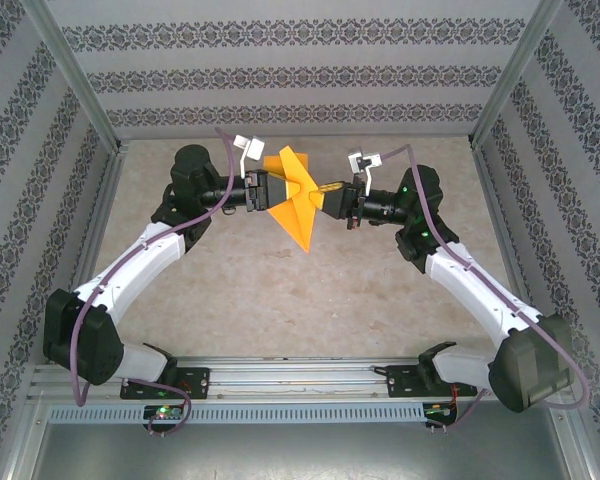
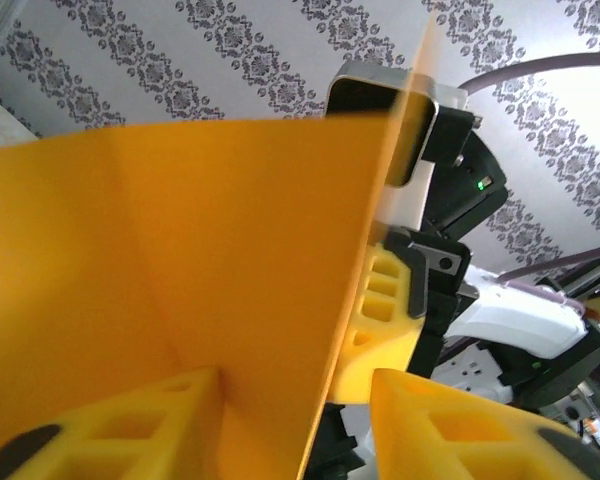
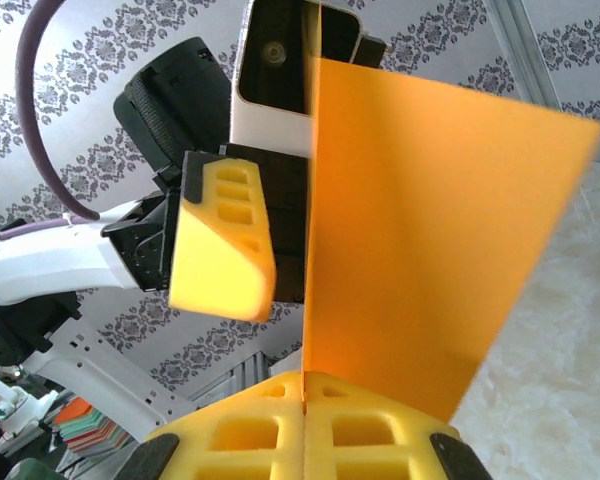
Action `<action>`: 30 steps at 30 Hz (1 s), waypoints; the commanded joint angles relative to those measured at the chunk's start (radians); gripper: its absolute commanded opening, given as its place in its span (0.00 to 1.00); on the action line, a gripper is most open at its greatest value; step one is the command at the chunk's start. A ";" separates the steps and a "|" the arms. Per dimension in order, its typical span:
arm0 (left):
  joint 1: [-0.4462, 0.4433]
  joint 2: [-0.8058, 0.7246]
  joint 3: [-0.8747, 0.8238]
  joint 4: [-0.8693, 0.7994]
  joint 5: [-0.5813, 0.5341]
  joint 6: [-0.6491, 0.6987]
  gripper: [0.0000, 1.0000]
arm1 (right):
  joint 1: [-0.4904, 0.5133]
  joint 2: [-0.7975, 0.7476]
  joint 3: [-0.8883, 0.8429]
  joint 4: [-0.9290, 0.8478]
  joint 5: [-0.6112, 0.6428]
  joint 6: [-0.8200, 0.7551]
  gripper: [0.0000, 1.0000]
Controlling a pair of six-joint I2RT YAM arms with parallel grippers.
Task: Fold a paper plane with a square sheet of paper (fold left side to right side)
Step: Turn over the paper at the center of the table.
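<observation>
Above the surface [image 1: 280, 290], mid-air: right tool [image 1: 323, 191] pinches folded orange paper [image 1: 298, 212]; left tool [image 1: 278, 190] spread, straddling the opposite edge.

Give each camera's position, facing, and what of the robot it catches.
Top external: above and behind the bases, looking down at the table; both arms, left gripper, right gripper, the orange paper between.
Left wrist: on the left arm, facing along its own fingers at the paper and the right gripper.
Right wrist: mirrored, own fingers pinching the paper.
Shared: both wrist views see the paper and the opposite gripper.
</observation>
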 commanded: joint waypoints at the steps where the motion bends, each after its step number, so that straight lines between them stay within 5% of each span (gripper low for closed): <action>1: -0.009 0.002 0.029 0.057 0.029 0.011 0.32 | 0.008 0.001 0.024 0.034 -0.015 0.006 0.00; 11: -0.009 -0.002 0.029 0.048 0.011 0.031 0.15 | -0.008 -0.024 0.006 0.026 0.015 0.010 0.16; 17: -0.009 -0.006 0.023 0.082 -0.008 0.019 0.09 | -0.043 -0.082 -0.017 0.007 0.061 0.009 0.41; 25: -0.010 -0.007 0.013 0.131 -0.023 0.006 0.08 | -0.089 -0.200 -0.132 -0.046 0.157 0.017 0.90; 30: -0.010 -0.003 0.015 0.142 -0.024 0.004 0.08 | -0.059 -0.215 -0.165 -0.053 0.112 0.078 0.98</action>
